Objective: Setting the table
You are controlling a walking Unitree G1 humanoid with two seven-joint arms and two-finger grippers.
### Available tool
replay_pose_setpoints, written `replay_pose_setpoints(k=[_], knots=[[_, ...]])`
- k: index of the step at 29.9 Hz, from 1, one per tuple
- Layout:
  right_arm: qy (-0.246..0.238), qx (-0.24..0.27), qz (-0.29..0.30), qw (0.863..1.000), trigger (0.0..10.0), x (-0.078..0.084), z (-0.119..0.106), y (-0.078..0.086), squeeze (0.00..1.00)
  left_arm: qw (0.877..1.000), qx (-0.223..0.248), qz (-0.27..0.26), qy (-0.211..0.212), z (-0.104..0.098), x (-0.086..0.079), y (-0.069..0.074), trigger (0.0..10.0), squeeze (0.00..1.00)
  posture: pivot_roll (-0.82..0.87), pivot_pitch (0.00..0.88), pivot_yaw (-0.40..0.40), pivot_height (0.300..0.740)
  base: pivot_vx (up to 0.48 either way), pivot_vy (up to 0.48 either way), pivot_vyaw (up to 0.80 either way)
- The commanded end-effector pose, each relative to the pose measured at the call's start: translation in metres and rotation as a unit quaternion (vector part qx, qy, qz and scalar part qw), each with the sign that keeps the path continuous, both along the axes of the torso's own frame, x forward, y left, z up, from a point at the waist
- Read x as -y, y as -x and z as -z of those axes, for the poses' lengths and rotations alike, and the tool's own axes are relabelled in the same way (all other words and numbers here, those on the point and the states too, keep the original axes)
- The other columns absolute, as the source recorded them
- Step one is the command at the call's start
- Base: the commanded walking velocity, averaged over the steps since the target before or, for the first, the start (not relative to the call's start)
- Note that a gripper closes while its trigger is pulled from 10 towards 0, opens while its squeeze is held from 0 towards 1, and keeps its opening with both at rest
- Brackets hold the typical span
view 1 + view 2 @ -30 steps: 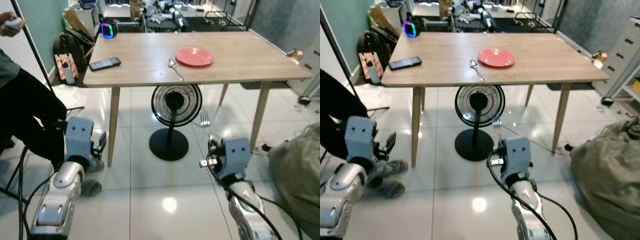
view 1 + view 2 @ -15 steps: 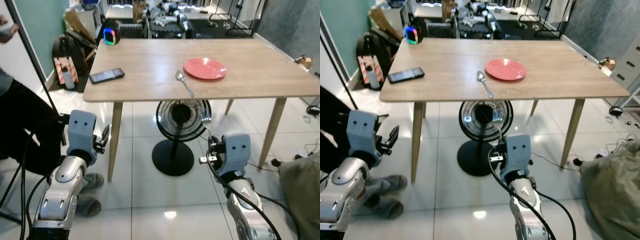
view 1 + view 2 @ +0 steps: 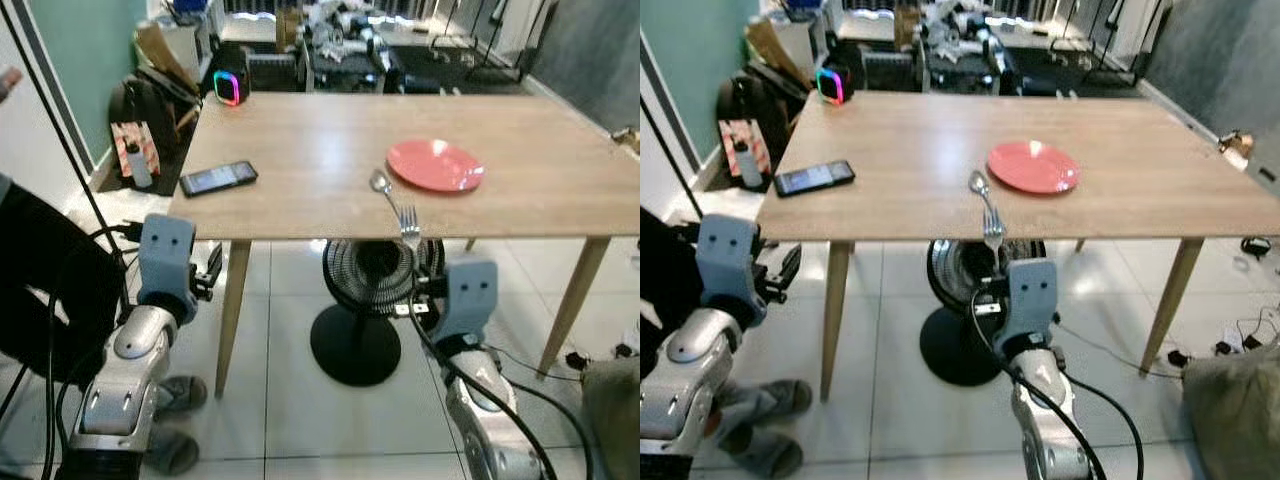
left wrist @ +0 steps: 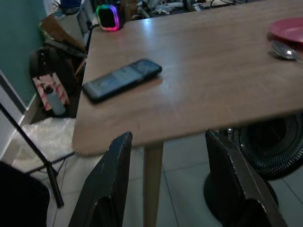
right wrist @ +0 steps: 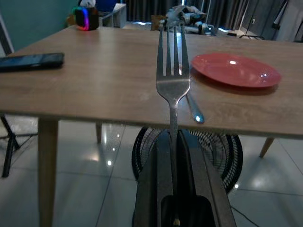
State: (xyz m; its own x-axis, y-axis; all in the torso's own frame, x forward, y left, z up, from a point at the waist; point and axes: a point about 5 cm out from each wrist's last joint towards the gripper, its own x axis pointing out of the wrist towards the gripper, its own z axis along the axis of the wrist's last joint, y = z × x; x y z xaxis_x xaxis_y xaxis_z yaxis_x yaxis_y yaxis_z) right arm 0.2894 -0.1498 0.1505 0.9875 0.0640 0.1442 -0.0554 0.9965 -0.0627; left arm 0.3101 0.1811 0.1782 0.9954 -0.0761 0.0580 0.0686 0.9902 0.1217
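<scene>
The right gripper (image 5: 174,156) is closed on a fork (image 5: 173,71), held about level just before the table (image 3: 300,150). The left gripper (image 4: 165,179) is open and empty. Next, the fork should go beside the red plate (image 3: 435,165), across from the spoon (image 3: 381,184).

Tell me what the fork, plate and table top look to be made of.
Fork: polished metal, going by its silvery shine; it lies about level in the right end effector. Plate: glossy red, plastic or glazed ceramic; highlights show, material unclear. Table: light wood or wood-look laminate, matte with visible grain.
</scene>
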Motion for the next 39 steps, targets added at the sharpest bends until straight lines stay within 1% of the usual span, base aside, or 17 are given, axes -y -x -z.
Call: replay_pose_setpoints(k=[1,20,25,39], knots=[[0.002,-0.009,0.01,1.0,10.0,0.0045,0.0031,0.0002,0.0,1.0,-0.005,0.003,0.0,0.0022,0.0026,0.0001,10.0,0.0,-0.02,0.001,0.054,0.74,0.48,0.0,0.0],[0.004,-0.012,0.019,1.0,10.0,0.0074,0.0047,0.0003,0.0,1.0,-0.011,0.003,0.001,0.0034,0.0024,-0.0009,10.0,0.0,-0.02,0.004,0.061,0.74,0.465,0.0,0.0],[0.003,-0.013,0.021,1.0,10.0,0.0083,0.0047,0.0001,0.0,1.0,-0.011,0.012,0.002,0.0033,0.0053,0.0002,10.0,0.0,-0.02,0.003,0.063,0.74,0.0,0.0,0.0],[0.003,-0.018,0.023,1.0,10.0,0.0079,0.0065,-0.0011,0.0,1.0,-0.013,0.015,0.002,0.0024,0.0056,-0.0009,10.0,0.0,-0.01,0.0,0.066,0.74,0.0,0.0,0.0]])
